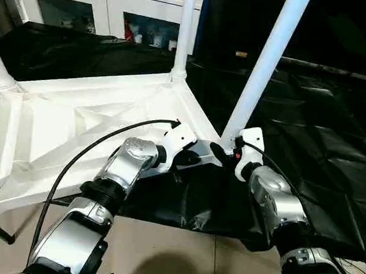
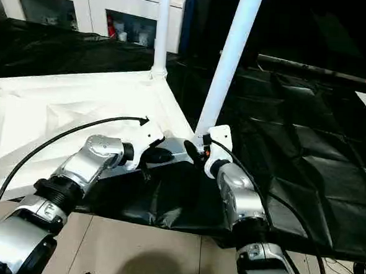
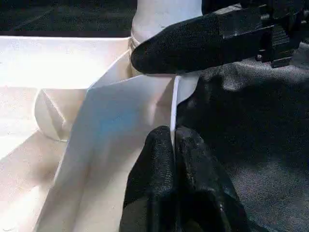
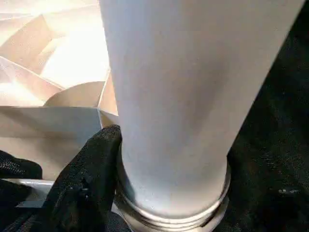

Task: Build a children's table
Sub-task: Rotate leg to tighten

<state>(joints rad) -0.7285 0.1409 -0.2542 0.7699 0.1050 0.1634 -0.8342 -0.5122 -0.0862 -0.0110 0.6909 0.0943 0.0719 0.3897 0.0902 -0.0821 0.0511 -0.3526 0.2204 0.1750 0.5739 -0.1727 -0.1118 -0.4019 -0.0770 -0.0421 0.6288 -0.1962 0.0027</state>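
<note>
You are risking a crooked seat: the leg (image 1: 265,64) is leaning in its corner socket, and pushing it down at that tilt could jam it or tip the tabletop (image 1: 78,124), which is lying ribbed side up, overhanging the black table (image 1: 313,145). Your right gripper (image 4: 145,169) is wrapping the leg's base. Your left gripper (image 3: 173,145) is pinching the tabletop's edge.

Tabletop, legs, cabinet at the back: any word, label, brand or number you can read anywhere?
None readable.
Tabletop: plain white ribs, no marking.
Near leg: plain white tube, no label.
Items in the cabinet behind: too small and blurred to read.
Right gripper: a small red spot by it, no text legible.
</note>
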